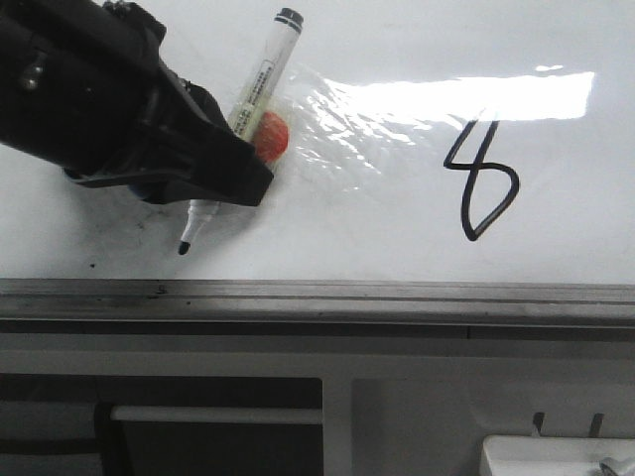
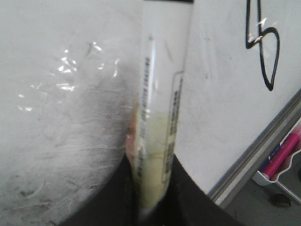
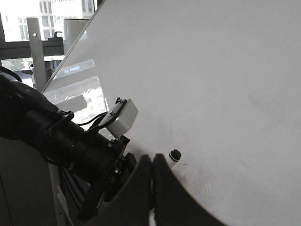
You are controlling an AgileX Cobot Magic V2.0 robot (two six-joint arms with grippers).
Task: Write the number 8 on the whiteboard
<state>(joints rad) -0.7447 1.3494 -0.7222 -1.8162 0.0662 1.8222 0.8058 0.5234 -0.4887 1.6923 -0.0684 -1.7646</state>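
Observation:
The whiteboard (image 1: pixel 397 248) fills the upper front view, glossy white with a grey edge rail (image 1: pixel 317 293). A thin black slanted number 8 (image 1: pixel 479 171) is drawn on it at the right. It also shows in the left wrist view (image 2: pixel 260 40). My left gripper (image 1: pixel 233 174) is shut on a white marker (image 1: pixel 260 79). The marker's black tip (image 1: pixel 185 246) points down at the board, left of the 8 and apart from it. The left wrist view shows the marker barrel (image 2: pixel 162 94) between the black fingers (image 2: pixel 188 197). My right gripper (image 3: pixel 152 162) is shut and empty, well away from the marker.
A wrinkled clear-film patch (image 1: pixel 347 129) and an orange-red round spot (image 1: pixel 272 135) are behind the marker at my left gripper. Grey smudges (image 2: pixel 51 155) cover the board's left part. Pink markers (image 2: pixel 282 157) sit in a tray below the rail. A white object (image 1: pixel 556 456) is at the bottom right.

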